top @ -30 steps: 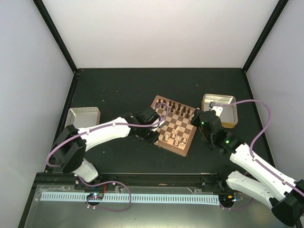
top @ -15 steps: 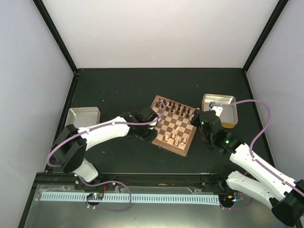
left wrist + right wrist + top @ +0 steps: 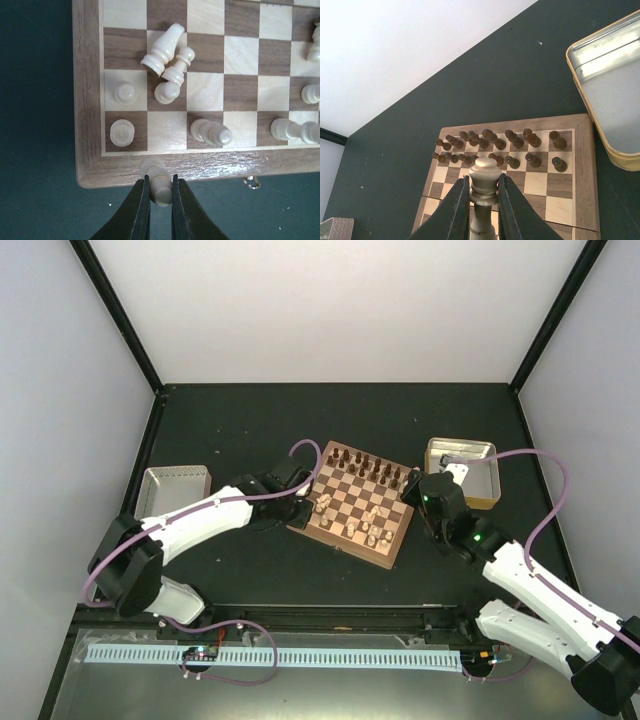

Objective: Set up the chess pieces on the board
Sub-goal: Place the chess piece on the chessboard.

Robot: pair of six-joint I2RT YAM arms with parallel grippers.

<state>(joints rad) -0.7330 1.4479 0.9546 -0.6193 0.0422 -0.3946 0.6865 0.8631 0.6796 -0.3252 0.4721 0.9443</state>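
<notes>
The board [image 3: 340,545] lies near the middle of the dark table [image 3: 230,430], turned at an angle to the table's edges, between the two arms. The dark pieces [image 3: 490,137] stand upright in two rows along its far side. The pale pieces [image 3: 122,132] are scattered over the near half

The left gripper [image 3: 160,180] is pinching a small pale piece [image 3: 154,167] right at the board's near border. The piece's wider end points toward the board and its narrower end sits back between the fingers. Whether it touches the wood cannot be told

Just beyond it on the squares, two fallen pieces [image 3: 164,47] lie on their sides, touching each other, with their long axes running diagonally across the squares. Two short pale ones stand upright near the board's corner

The right gripper [image 3: 484,182] is closed on a tall pale piece [image 3: 485,172]. It is held upright with its rounded top above the fingertips, at the right edge of the board, facing the dark rows

A metal tray [image 3: 462,450] with a yellowish rim sits just beside the board on the right. A second, grey tray [image 3: 175,475] sits well apart on the left. The table is matte and near black, enclosed by plain white walls [image 3: 340,310] with black posts at the corners
</notes>
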